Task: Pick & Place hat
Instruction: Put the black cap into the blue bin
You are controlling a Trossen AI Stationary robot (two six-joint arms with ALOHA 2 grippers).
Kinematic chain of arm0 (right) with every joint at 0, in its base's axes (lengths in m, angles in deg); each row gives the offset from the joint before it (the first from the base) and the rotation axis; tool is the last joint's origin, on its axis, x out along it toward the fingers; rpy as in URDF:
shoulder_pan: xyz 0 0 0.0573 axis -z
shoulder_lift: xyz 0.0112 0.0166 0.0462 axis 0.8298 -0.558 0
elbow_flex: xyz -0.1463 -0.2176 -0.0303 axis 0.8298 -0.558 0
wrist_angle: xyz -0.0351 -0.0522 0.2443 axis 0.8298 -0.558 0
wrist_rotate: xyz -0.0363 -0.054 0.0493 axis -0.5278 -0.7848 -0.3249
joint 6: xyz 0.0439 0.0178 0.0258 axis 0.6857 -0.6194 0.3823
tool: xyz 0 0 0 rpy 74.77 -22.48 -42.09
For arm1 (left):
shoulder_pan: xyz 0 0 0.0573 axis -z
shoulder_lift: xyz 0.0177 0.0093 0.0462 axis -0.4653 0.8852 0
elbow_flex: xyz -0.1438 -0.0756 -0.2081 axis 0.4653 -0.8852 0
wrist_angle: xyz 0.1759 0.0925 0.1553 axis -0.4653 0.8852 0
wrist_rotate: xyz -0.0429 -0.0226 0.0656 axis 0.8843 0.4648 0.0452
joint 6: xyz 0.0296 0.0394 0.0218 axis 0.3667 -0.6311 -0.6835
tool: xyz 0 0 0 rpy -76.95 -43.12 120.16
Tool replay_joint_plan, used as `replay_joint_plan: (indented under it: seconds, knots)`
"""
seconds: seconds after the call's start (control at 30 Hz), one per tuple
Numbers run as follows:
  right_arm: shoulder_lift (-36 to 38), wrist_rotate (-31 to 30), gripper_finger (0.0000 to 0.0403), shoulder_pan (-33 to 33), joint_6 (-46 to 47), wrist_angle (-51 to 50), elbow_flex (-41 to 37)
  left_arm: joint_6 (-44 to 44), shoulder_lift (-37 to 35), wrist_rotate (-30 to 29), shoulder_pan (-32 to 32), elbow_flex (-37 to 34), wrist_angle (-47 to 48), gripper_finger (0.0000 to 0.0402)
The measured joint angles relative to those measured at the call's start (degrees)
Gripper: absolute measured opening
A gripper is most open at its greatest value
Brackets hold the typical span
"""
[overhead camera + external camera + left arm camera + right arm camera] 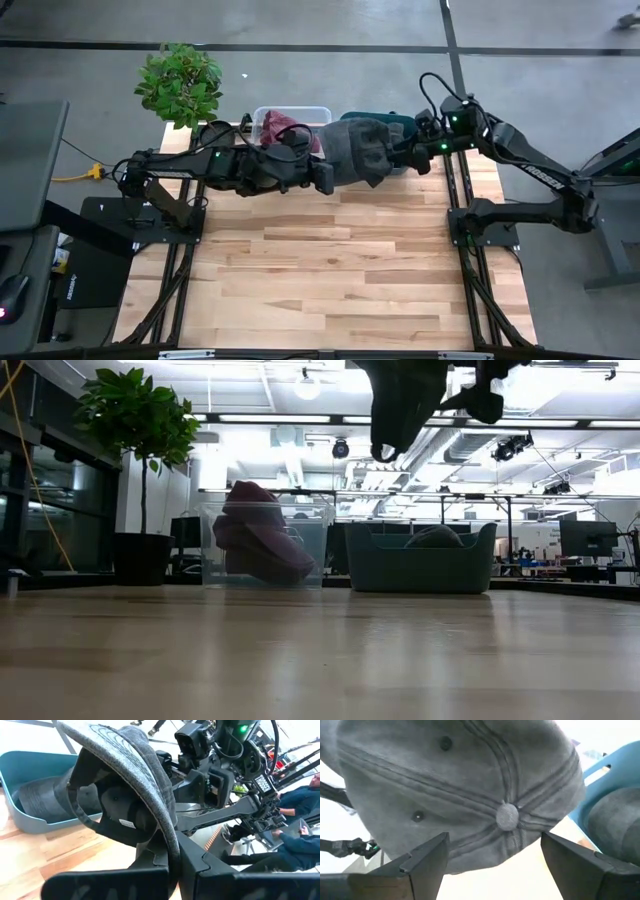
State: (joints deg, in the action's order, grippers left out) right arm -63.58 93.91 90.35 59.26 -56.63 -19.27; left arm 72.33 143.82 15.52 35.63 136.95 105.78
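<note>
Mid-transfer: my left claw [325, 178] was clenched on the grey hat's [362, 150] brim, aloft toward twelve o'clock of the surface [330, 270]; my right claw [492, 851] stood released around its crown. Placing remained.

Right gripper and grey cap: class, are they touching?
Apart. In the right wrist view the jaws of the right gripper stand wide open either side of the grey cap.
</note>
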Motion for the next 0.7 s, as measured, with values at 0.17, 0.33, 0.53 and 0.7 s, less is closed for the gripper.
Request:
replay_joint_plan:
  seconds: [0.17,0.33,0.53,0.7]
  knots:
    - [0.00,1.43,0.0311,2.40,0.77,0.18,0.00,-0.28,0.00,0.02,0.00,-0.02,-0.19,0.0000]
    - [-0.72,7.62,0.0312,4.08,4.76,5.33,0.00,-1.54,0.00,1.29,0.00,0.00,-1.50,0.0000]
    - [-3.34,11.70,0.0312,3.26,7.65,9.61,0.00,-3.73,0.00,2.45,0.00,-0.02,-4.58,0.0000]
    - [-4.37,16.86,0.0312,3.18,11.26,15.42,-0.04,-4.04,0.00,2.44,0.00,-0.02,-3.60,0.0000]
